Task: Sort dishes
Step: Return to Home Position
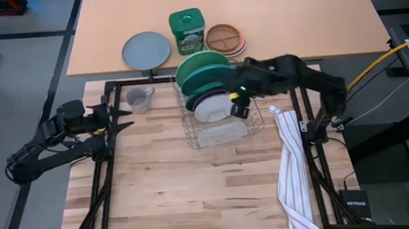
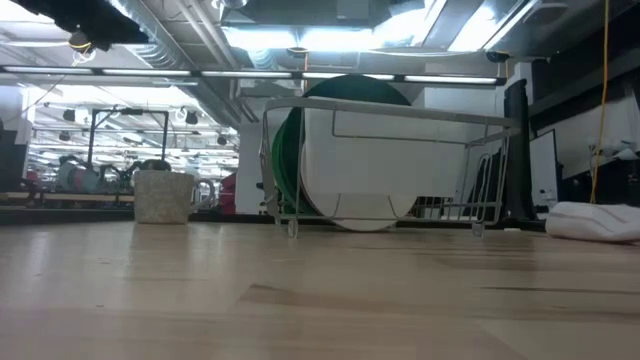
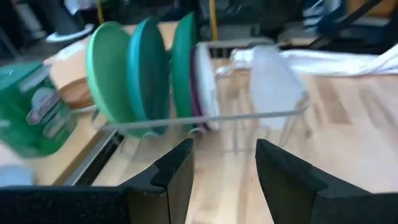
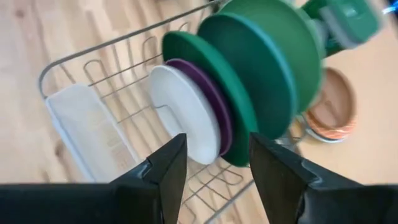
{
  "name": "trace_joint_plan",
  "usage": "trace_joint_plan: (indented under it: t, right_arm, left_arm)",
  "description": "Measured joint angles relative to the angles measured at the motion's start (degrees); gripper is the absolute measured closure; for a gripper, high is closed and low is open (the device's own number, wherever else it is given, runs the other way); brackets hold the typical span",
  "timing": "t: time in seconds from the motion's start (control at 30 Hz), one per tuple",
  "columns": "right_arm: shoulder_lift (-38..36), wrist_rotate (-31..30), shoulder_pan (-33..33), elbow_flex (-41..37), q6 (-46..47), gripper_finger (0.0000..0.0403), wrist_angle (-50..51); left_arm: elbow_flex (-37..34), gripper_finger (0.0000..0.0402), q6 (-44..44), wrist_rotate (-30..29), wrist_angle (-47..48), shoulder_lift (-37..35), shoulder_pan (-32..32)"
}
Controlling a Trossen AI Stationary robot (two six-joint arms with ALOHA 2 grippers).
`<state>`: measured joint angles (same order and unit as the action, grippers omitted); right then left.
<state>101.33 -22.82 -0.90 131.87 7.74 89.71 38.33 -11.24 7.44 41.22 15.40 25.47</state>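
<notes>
The dish rack (image 2: 430, 116) holds the sorted pieces on edge: three green plates (image 1: 202, 70) at its back, a purple one (image 4: 211, 93) next, and the white saucer (image 4: 183, 112) in front of that. The grey mug (image 1: 138, 99) stands on the table just left of the rack. The right gripper (image 1: 239, 107) hangs right over the rack beside the saucer, its jaws apart and holding nothing. The left gripper (image 1: 119, 117) waits left of the rack near the mug, its jaws also apart and empty. The risk lies in the retreat: if the right arm pulls away low or sideways, a finger could hook the rack's wire or tip the saucer into its neighbours. Lifting clear first looks safer. A careless left swing could likewise knock the mug.
</notes>
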Motion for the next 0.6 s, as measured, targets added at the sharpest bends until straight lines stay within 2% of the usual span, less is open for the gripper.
trace_joint_plan:
  t: [0.1, 0.2, 0.37, 0.47, 0.6]
  right_arm:
    - [-3.57, -7.22, 4.75, -4.53, 4.03, 0.0230, -1.18]
    - [-7.67, -14.84, 9.84, -12.64, 8.67, 0.0230, -4.26]
    - [-15.17, -23.90, 15.92, -30.37, 16.48, 0.0230, -13.47]
    - [-19.28, -23.94, 17.29, -40.22, 18.96, 0.0230, -20.88]
    - [-23.45, -19.13, 17.44, -49.93, 19.09, 0.0230, -31.93]
  left_arm:
    - [0.00, 0.0242, -0.09, 0.93, -0.07, -0.81, 0.00]
    - [-0.14, 0.0242, 0.56, 1.57, -0.81, -0.83, 0.00]
    - [-3.78, 0.0242, 10.43, 2.69, -9.84, -0.83, 0.00]
    - [-8.23, 0.0242, 14.11, 5.99, -15.98, -0.79, 0.00]
    - [-15.77, 0.0242, 17.90, 7.43, -25.42, -0.78, -0.02]
